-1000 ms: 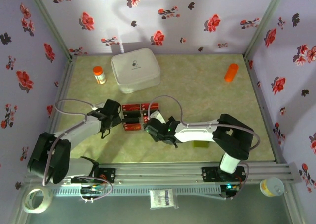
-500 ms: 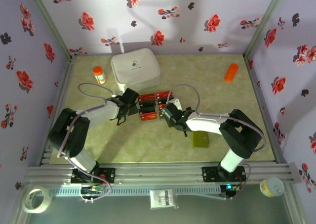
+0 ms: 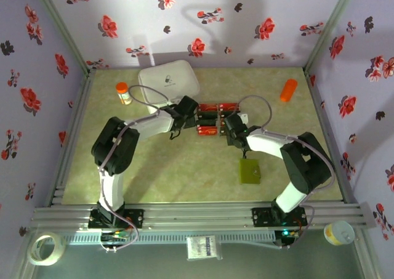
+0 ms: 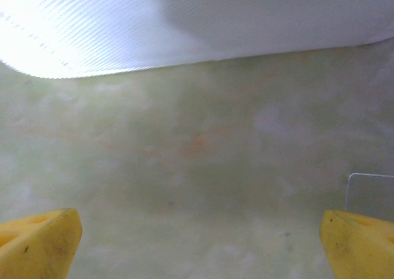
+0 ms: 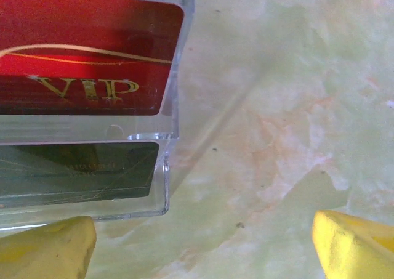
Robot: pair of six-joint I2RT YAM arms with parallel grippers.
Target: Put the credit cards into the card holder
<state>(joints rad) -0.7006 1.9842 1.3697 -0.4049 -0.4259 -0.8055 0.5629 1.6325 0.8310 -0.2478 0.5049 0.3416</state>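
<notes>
Two grippers stand wide open and hold nothing: the left gripper [image 3: 186, 111] has its yellow fingertips spread over bare table [image 3: 184, 174], and the right gripper [image 3: 232, 124] is spread the same way. In the last second both arms have swung away from the near edge toward 2 o'clock. The clear tray [image 3: 212, 119] of credit cards [image 3: 208, 129] has travelled with them toward 2 o'clock and now lies between the two grippers, at 3 o'clock of the left and 9 o'clock of the right. The right wrist view shows a red VIP card [image 5: 86, 63] and a black card [image 5: 77, 168] seated in that tray. The white box [image 3: 167, 85] sits at 11 o'clock of the left gripper. The olive card holder [image 3: 249, 171], now uncovered, lies well apart at 5 o'clock of the right gripper. By my judgement no card has been drawn yet
</notes>
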